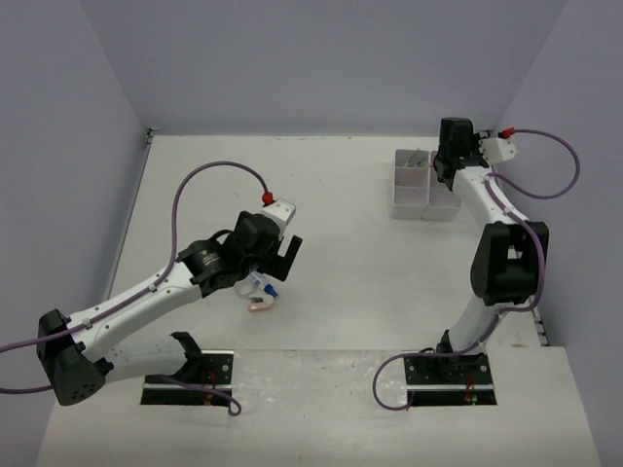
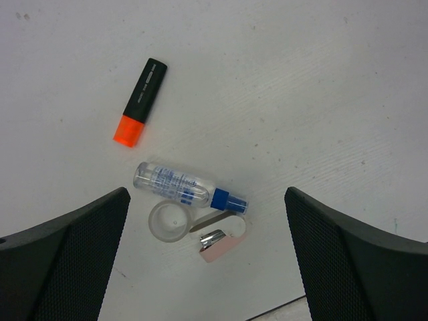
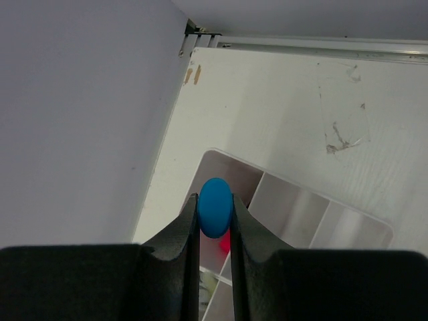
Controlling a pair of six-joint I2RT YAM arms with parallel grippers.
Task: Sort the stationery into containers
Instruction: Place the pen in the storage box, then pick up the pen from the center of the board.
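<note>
A blue piece (image 3: 215, 207) sits pinched above the white organiser box (image 3: 301, 207) — the orange-capped black highlighter (image 2: 139, 101) lies flat.

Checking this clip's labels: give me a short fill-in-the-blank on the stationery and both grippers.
1. The right gripper is shut on a ____ item above the white box.
2. The highlighter on the table has an ____ cap.
3. The left gripper has its jaws ____ above the small bottle.
Missing words: blue; orange; open.

Blue print on bottle (image 2: 177, 184), illegible
</note>
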